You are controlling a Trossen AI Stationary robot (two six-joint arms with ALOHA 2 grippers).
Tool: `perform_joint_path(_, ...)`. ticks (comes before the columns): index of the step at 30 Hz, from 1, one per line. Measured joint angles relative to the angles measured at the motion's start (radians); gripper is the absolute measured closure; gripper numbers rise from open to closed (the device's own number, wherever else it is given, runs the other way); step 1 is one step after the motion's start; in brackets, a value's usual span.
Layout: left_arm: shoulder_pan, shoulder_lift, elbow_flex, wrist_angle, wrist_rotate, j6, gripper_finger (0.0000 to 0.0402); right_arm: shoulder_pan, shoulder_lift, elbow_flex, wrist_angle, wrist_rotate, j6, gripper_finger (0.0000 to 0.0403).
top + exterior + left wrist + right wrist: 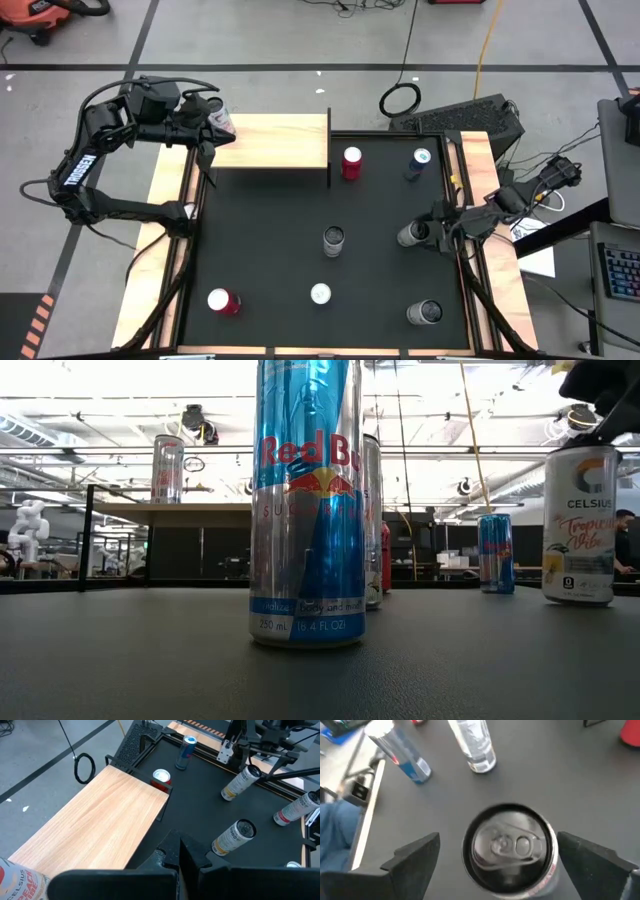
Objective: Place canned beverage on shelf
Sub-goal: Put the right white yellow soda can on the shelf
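The shelf (270, 140), a light wooden top on thin dark legs, stands at the table's far left. A Celsius can (10, 880) stands upright on its left end. My left gripper (180, 855) hovers shut beside that can, apart from it. My right gripper (499, 840) is open at the table's right side. Its two fingers stand on either side of an upright black-topped can (510, 845) without touching it. That can also shows in the high view (412, 234) and seems to be the Celsius can (580, 525) in the low view.
Other cans stand on the black mat. A red one (351, 162) is by the shelf's right end, a blue one (418, 163) at the far right and a silver one (333, 240) mid-table. Three more (223, 301) (320, 294) (425, 313) stand near the front edge.
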Motion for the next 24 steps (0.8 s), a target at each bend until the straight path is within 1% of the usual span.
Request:
perform_joint_path(6, 0.000, 0.000, 0.000, 0.000, 0.000, -0.001, 0.0401, 0.000, 0.019, 0.000, -0.010, 0.003, 0.000, 0.0018)
perform_joint_path(11, 0.000, 0.000, 0.000, 0.000, 0.000, -0.001, 0.0401, 0.000, 0.068, 0.000, -0.009, 0.006, 0.000, 0.0018)
perform_joint_path(13, 0.000, 0.000, 0.000, 0.000, 0.000, -0.001, 0.0401, 0.000, 0.092, 0.000, -0.009, 0.026, 0.000, 0.0018)
perform_joint_path(17, 0.000, 0.000, 0.000, 0.000, 0.000, 0.000, 0.0401, 0.000, 0.131, 0.000, -0.007, 0.106, 0.001, 0.0018)
perform_joint_path(24, 0.000, 0.000, 0.000, 0.000, 0.000, 0.001, 0.0401, 0.000, 0.178, 0.000, 0.024, 0.113, 0.000, 0.0018)
